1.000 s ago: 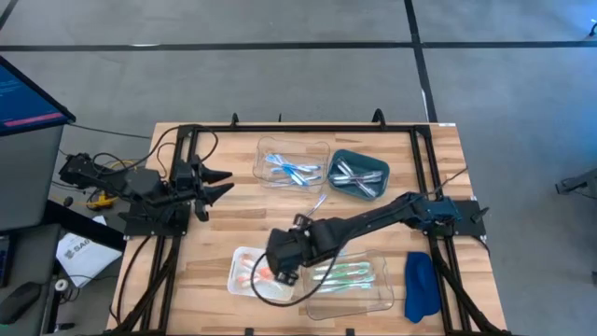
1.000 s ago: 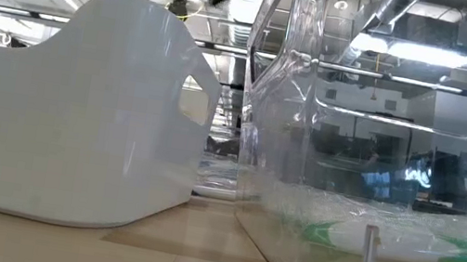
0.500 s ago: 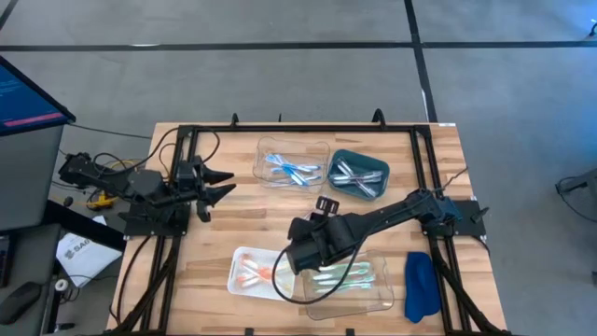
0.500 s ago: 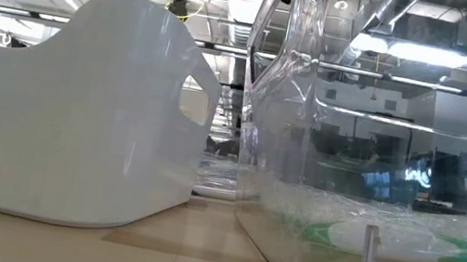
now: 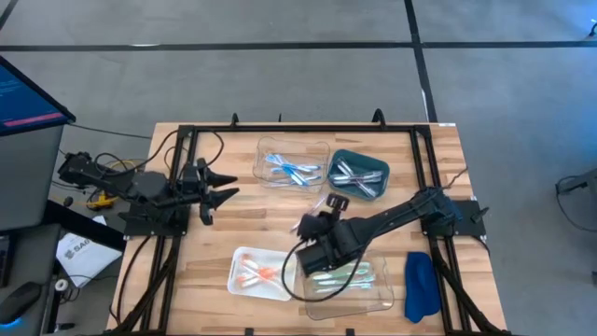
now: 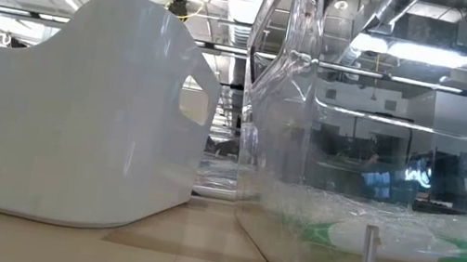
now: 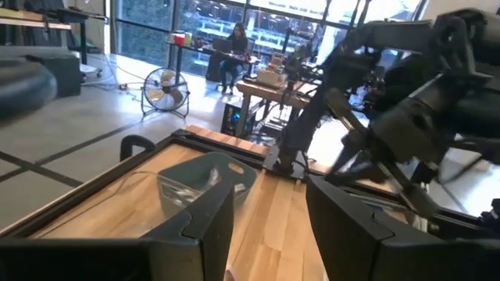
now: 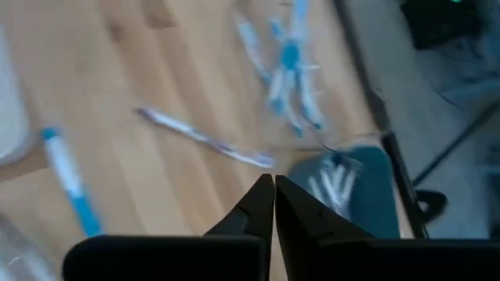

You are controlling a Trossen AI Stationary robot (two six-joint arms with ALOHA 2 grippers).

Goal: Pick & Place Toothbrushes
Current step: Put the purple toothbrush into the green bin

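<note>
While sorted brushes sit by colour in trays | right gripper [image 8: 273, 187] pinched empty above table centre | left gripper [image 7: 266, 222] parked wide.

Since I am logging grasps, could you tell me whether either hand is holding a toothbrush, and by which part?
Nothing is held. The right hand is shut with nothing between its fingers, above the table; the left hand waits open at the table's left.

You can read almost nothing here: the white paper sheet [image 5: 82, 252] lying beside the wooden table [image 5: 224, 233] carries dark print, too small to make out.
</note>
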